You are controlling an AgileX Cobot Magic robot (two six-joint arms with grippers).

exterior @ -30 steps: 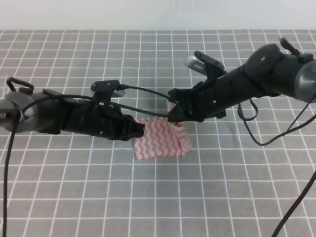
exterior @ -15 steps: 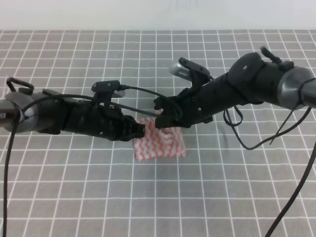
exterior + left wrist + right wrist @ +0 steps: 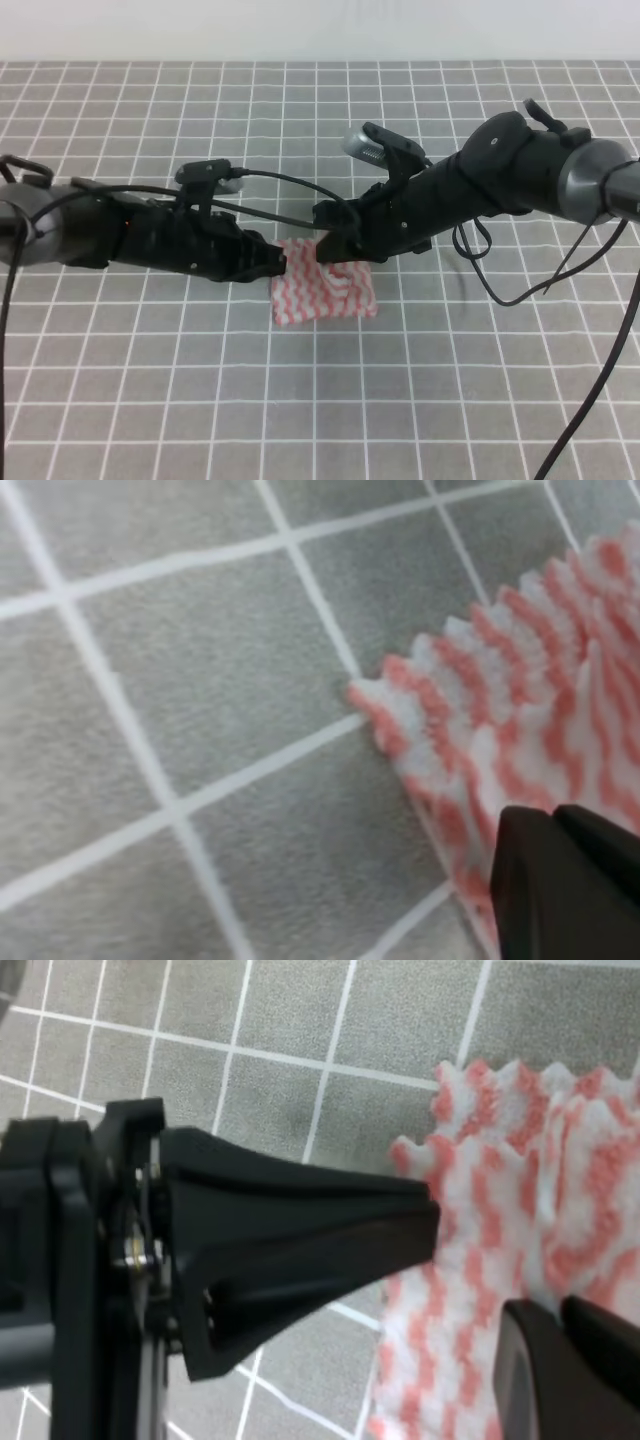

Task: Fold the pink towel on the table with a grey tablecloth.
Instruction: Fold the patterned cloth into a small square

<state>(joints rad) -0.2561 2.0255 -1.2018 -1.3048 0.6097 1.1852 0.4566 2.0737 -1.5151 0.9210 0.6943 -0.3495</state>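
Across the whole scene, the table with a grey tablecloth, flat, ruled with a white grid of thin lines. Near the middle of it, the pink towel, lying as a small folded packet a few grid cells wide, zigzag stripes up, serrated edge showing toward the left.

From the left, a black arm low over the cloth, ending in the left gripper right at the towel's upper left edge. In the left wrist view, its dark fingertips side by side with only a thin seam between, over the towel's edge; cannot tell whether any fabric is pinched.

From the right, a second black arm slanting down, with the right gripper at the towel's top edge, just beside the left one. In the right wrist view, its fingertips likewise close together above the striped cloth, grip on it not discernible.
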